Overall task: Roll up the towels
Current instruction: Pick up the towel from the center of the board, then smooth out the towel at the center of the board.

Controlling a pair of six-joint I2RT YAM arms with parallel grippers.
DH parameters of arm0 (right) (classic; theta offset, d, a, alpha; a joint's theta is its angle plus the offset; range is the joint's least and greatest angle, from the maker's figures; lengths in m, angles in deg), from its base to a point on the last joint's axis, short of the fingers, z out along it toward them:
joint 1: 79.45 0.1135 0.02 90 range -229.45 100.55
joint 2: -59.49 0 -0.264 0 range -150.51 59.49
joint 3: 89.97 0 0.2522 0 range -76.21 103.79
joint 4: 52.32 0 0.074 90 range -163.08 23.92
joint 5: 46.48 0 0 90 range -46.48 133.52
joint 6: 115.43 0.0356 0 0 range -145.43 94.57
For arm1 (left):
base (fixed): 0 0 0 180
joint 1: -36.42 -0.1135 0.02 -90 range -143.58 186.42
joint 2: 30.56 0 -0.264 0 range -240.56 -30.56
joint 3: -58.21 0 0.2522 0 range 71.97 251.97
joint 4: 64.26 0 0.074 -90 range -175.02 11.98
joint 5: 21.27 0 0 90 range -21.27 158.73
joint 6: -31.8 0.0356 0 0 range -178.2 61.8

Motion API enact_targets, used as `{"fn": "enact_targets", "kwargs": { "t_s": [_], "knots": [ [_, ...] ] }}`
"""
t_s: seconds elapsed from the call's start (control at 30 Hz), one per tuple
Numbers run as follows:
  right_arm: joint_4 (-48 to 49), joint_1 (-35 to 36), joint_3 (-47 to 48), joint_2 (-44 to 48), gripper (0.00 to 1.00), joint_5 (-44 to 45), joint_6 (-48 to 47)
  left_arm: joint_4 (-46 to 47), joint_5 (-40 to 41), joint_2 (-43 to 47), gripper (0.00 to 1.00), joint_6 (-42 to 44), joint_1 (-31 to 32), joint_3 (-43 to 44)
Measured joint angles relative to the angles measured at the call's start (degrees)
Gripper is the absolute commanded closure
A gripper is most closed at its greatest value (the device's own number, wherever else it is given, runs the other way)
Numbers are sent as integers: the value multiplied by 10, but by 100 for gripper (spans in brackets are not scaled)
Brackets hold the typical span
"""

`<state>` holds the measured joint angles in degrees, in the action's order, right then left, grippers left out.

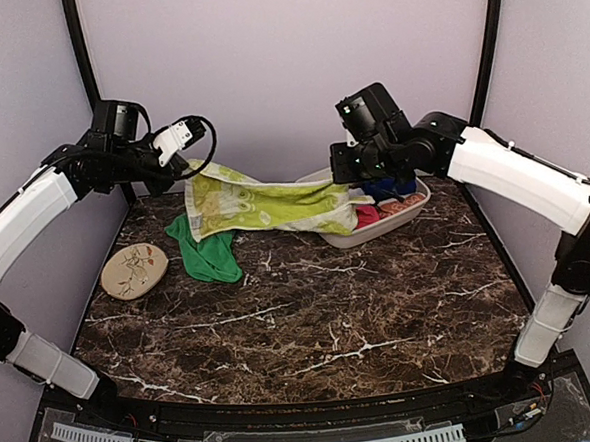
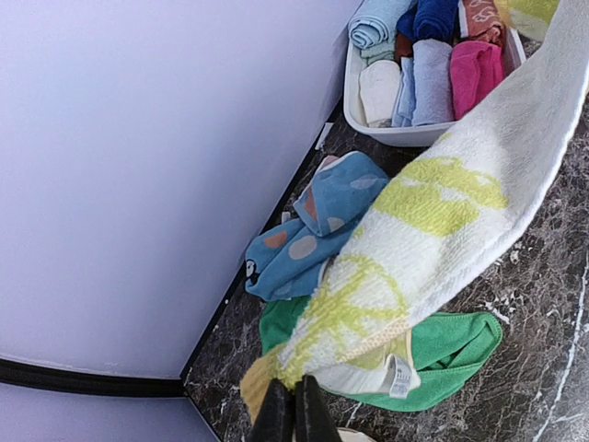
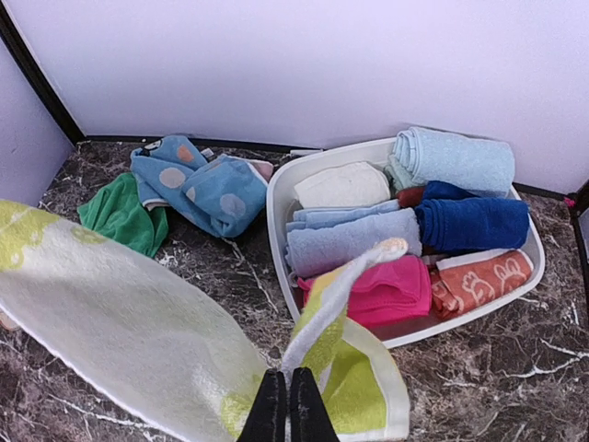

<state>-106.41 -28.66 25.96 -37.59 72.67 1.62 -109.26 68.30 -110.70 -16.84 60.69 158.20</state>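
Observation:
A pale lime-yellow towel (image 1: 264,208) with white swirl marks hangs stretched in the air across the back of the table. My left gripper (image 1: 194,173) is shut on its left corner, and my right gripper (image 1: 339,179) is shut on its right edge. In the left wrist view the black fingers (image 2: 292,382) pinch the towel's (image 2: 433,230) yellowed corner. The right wrist view has my gripper (image 3: 287,372) pinching a fold of the same towel (image 3: 120,322). The plain green towel (image 1: 209,254) lies crumpled on the table under the left end.
A white tray (image 3: 276,212) of rolled towels stands at the back right, just behind the right gripper. A blue spotted cloth (image 3: 198,184) lies by the back wall beside the tray. A tan oval leaf-print disc (image 1: 135,270) rests at the left edge.

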Motion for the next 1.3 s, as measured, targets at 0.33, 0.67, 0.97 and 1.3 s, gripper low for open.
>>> {"fn": "enact_targets", "kwargs": {
  "t_s": [0.33, 0.67, 0.97, 1.3],
  "knots": [
    [63, 21, -274, 118, 100, -63, 87, 29, 21, 23, 100, 20, 11, -94],
    [102, 81, -394, 158, 100, -127, 167, 15, -2, 54, 100, 21, 15, -183],
    [44, 50, -277, 152, 100, -99, 121, 46, 39, 56, 100, 30, 13, -160],
    [14, -50, -124, 97, 100, -66, 18, 106, 51, -23, 100, 48, 15, -74]
  ]
}}
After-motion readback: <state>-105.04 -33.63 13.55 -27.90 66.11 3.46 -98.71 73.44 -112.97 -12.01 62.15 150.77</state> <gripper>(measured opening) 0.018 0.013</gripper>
